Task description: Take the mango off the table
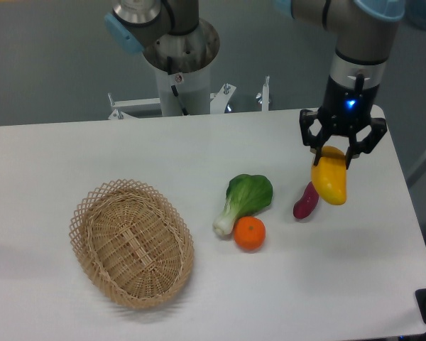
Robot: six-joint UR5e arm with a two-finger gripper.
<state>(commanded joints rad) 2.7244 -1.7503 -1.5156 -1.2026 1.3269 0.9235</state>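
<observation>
The mango (330,182), glossy yellow shading to orange at its top, hangs in the air above the white table (92,149) at the right. My gripper (335,154) is shut on its upper end, its black fingers on either side. The fruit's lower end overlaps the purple sweet potato in this view and is off the tabletop.
A purple sweet potato (304,204) lies just left of and below the mango. A green bok choy (243,199) and a round orange (249,233) sit near the middle. A woven basket (132,242) stands at the left. The arm's base column (176,64) is behind the table.
</observation>
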